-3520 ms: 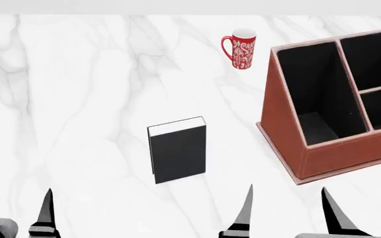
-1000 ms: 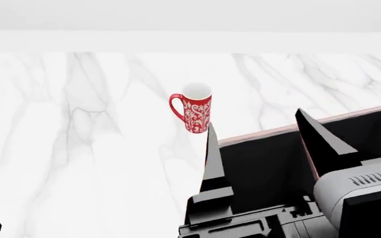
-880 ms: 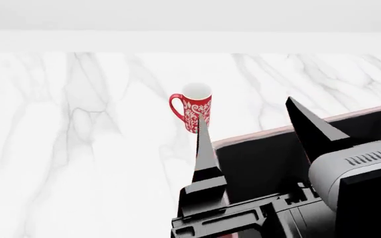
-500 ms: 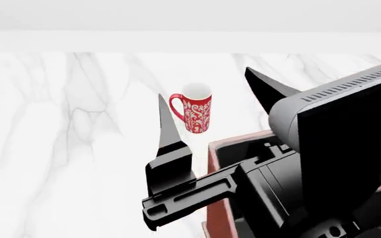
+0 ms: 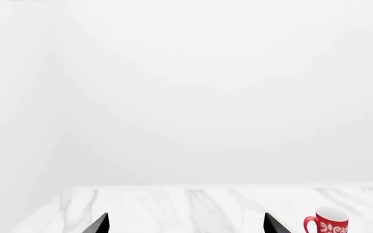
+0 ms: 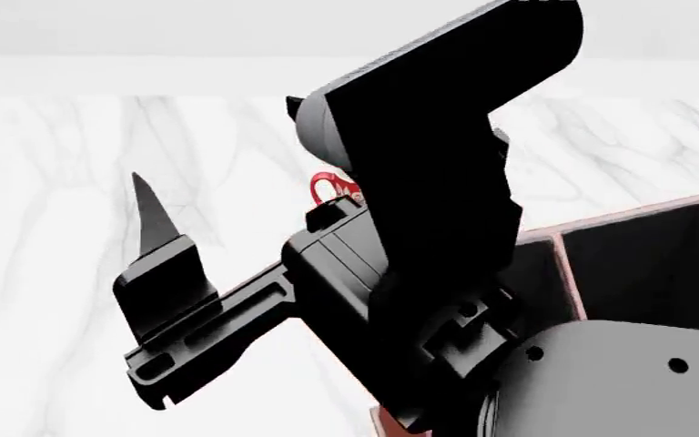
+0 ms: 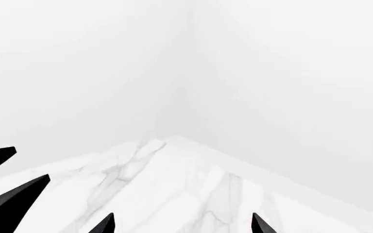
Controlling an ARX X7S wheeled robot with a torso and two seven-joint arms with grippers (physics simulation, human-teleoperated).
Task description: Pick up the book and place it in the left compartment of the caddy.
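The book is hidden or out of view in every view. In the head view my right arm fills the middle; my right gripper (image 6: 216,150) is open and empty, raised above the marble table, left of the caddy (image 6: 641,217). The arm covers most of the caddy's left compartment (image 6: 534,269); only a dark strip of it shows beside a divider. In the right wrist view my right gripper (image 7: 182,224) shows two spread fingertips over bare marble. My left gripper (image 5: 185,225) is open and empty over the table, with the red mug (image 5: 329,224) beside one fingertip.
Only the handle of the red mug (image 6: 325,189) shows in the head view, behind the right arm. The white marble table (image 6: 58,273) reaches back to a white wall. Two dark pointed shapes (image 7: 11,194) sit at the edge of the right wrist view.
My right arm has risen and swung left across the head view. It now covers the mug and much of the caddy. Its gripper stays open.
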